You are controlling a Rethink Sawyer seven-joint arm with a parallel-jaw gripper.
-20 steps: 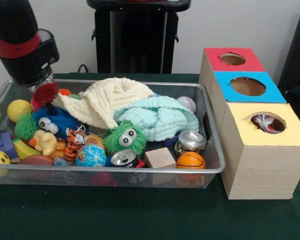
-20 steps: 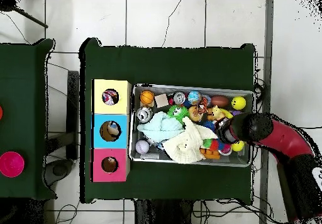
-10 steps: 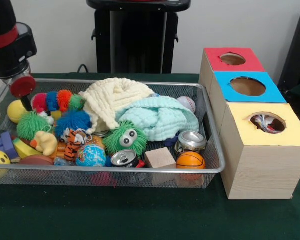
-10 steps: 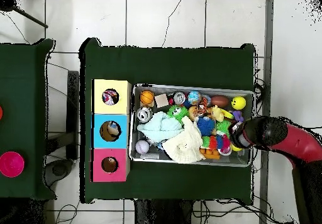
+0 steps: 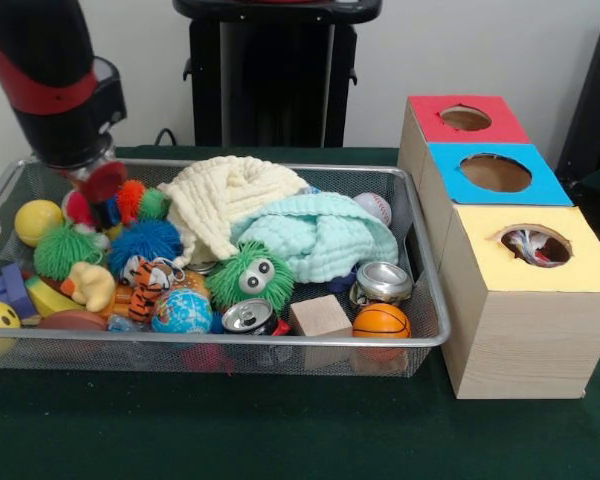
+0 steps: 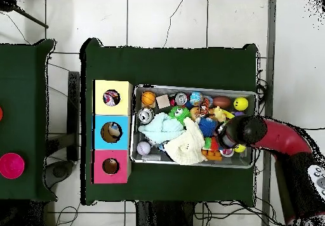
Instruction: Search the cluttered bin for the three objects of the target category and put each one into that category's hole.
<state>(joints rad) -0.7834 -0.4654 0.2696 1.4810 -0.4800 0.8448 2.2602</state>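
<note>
Claw (image 5: 98, 185), low over the wire bin's (image 5: 425, 300) left end, hides its own tips, so open or closed I cannot tell; right beneath it lies the striped caterpillar plush (image 5: 130, 202), likely light, soft and best pinched across its middle. To the claw's right sit the cream cloth (image 5: 225, 200), cans and balls, then the three boxes on green table cloth (image 5: 280, 430), with white wall behind.
</note>
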